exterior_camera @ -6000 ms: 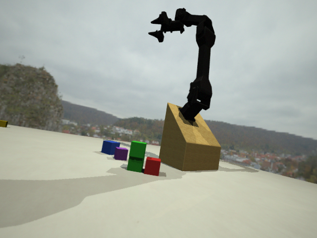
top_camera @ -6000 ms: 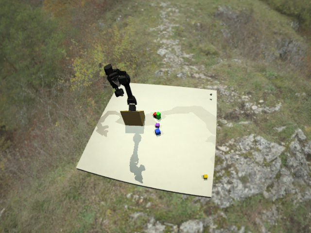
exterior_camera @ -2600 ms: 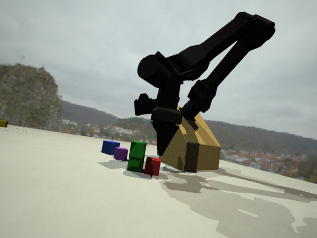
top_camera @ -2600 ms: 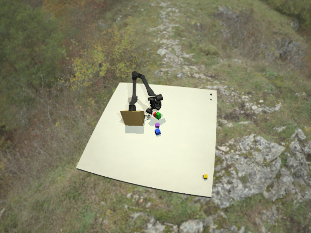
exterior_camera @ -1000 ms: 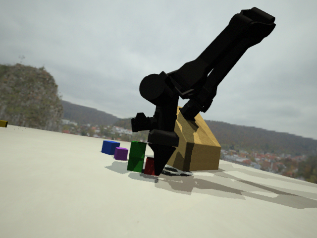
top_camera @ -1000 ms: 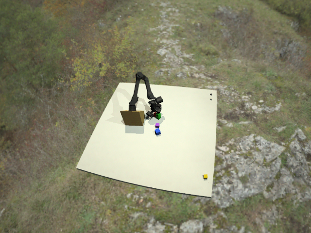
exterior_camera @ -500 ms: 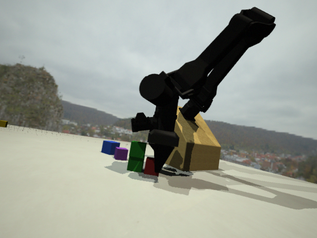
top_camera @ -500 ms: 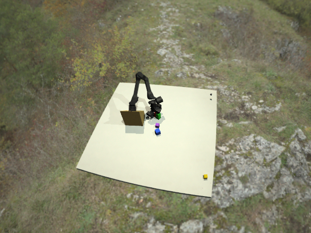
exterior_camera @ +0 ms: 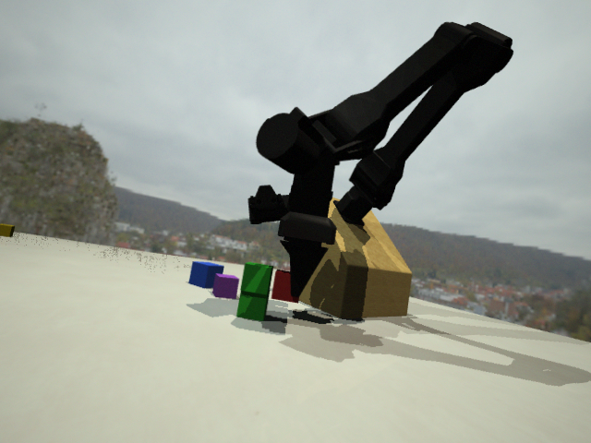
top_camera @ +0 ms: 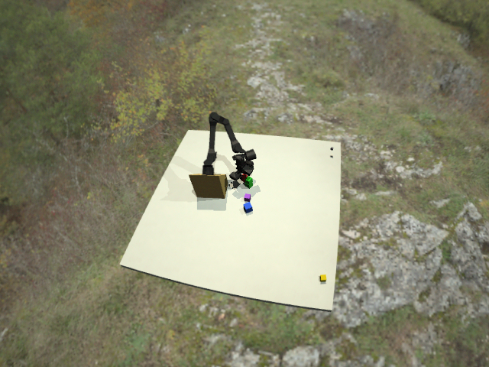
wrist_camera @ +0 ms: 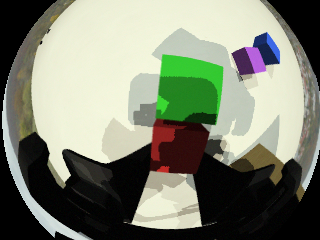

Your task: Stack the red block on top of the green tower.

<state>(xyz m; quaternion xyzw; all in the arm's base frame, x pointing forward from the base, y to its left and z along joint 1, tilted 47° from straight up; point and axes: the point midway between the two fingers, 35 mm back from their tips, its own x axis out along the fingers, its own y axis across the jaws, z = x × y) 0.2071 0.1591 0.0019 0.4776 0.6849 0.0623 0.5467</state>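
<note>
My pincer is clamped on the red block, a matte, flat-faced cube that sits off the counter near its middle. In the exterior view its base hangs above the surface. The green tower, two glossy cubes stacked upright, stands just beside the block; I cannot tell whether they touch. A purple cube and a blue cube sit close together beyond the tower. A wood-grained box carries my arm's base. A small yellow cube lies by a far corner.
</note>
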